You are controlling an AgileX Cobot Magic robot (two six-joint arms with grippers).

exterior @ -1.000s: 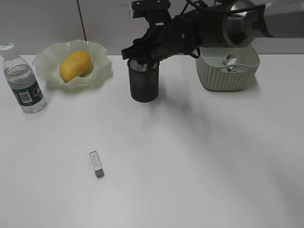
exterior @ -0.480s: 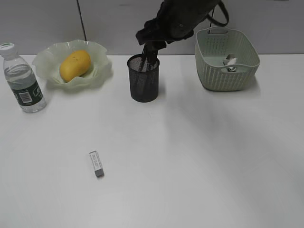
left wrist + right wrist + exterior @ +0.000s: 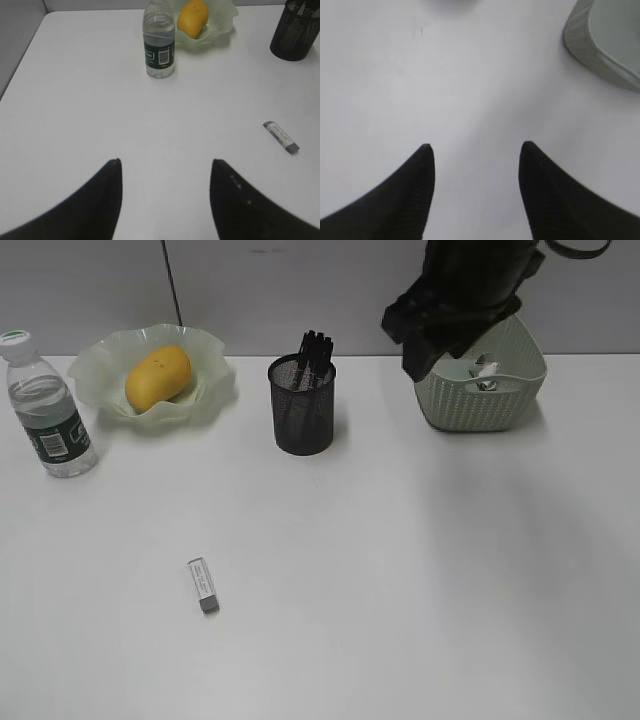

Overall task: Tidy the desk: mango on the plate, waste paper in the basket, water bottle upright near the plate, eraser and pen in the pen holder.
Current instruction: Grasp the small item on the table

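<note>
One item, the eraser [image 3: 203, 585], lay loose on the bench [image 3: 400, 590]; both end effectors, left [image 3: 165, 162] and right [image 3: 476, 146], were spread empty, so fetching it to the pen holder [image 3: 302, 406] seemingly came next.

Even, bright, diffuse light falls on the desk [image 3: 400, 590], so shadows are faint and soft: a pale smudge beside the pen holder [image 3: 302, 410] and under the basket [image 3: 480, 395]. The right arm [image 3: 455, 300] is motion-blurred (its outline smears). Only the right wrist view is soft, the near fingers [image 3: 395, 200] unfocused silhouettes.
</note>
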